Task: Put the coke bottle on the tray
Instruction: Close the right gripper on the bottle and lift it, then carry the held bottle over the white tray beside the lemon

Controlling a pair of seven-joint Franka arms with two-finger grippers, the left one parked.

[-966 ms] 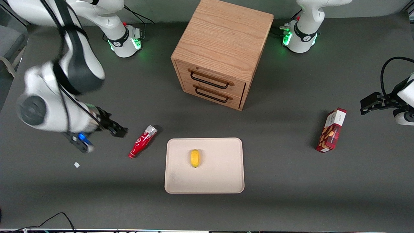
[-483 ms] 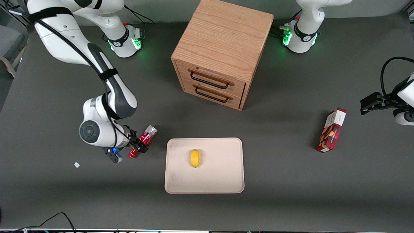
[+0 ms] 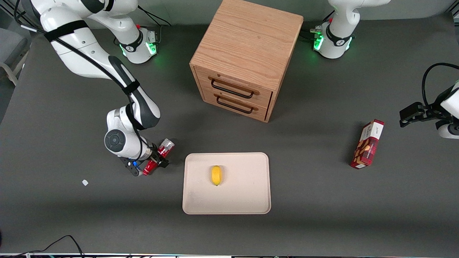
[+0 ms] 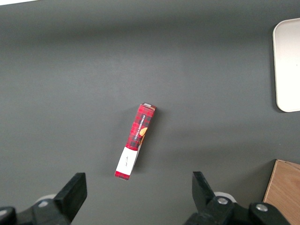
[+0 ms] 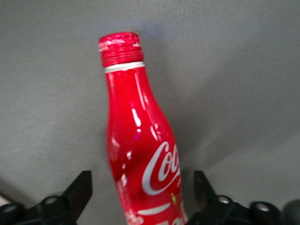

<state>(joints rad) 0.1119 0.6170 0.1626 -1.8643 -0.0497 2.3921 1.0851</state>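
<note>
Dark grey worktop (image 3: 322, 200) carries: cream tray (image 3: 247, 200) nearest the front camera; coke bottle (image 3: 160, 156) lying beside it toward the working arm's end, claw (image 3: 155, 160) straddling it with fingers apart; wooden two-drawer cabinet (image 3: 247, 53) farther from the camera; red snack box (image 3: 367, 144) toward the parked arm's end; small white scrap (image 3: 85, 182).

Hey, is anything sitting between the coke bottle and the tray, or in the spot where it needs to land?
Nothing visible lies between the coke bottle, straddled by the open gripper, and the tray. A small yellow object sits mid-tray.

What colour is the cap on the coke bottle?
Red, like the coke bottle itself; the right wrist view shows it best, between the open gripper fingers.
</note>
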